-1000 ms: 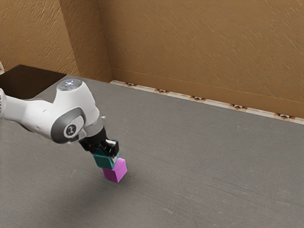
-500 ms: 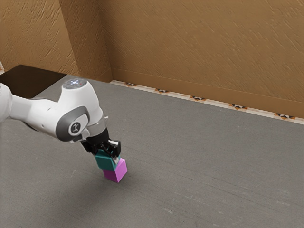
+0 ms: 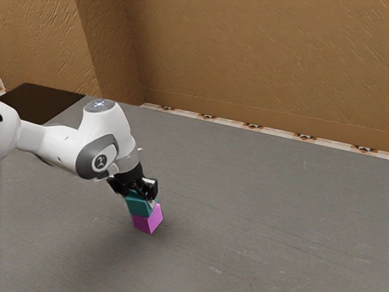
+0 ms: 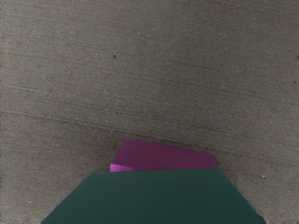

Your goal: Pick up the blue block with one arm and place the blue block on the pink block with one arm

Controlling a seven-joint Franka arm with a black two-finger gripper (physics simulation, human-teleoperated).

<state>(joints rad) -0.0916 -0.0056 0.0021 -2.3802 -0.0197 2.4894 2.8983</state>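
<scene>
The small cube-shaped blue-green block is clamped from two sides between the jaws of the black two-finger gripper — it is seen on top of the cube-shaped magenta-pink block, the two faces apparently touching. In the wrist view, part of the pink block is seen past the blue-green block's edge, on the grey textured table

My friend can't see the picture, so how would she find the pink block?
Find the white robot arm reaching over the grey table and follow it down to its black end effector, shut on a teal block. The pink block lies on the table right under that teal one, the lower of the two and the only pink thing.
</scene>
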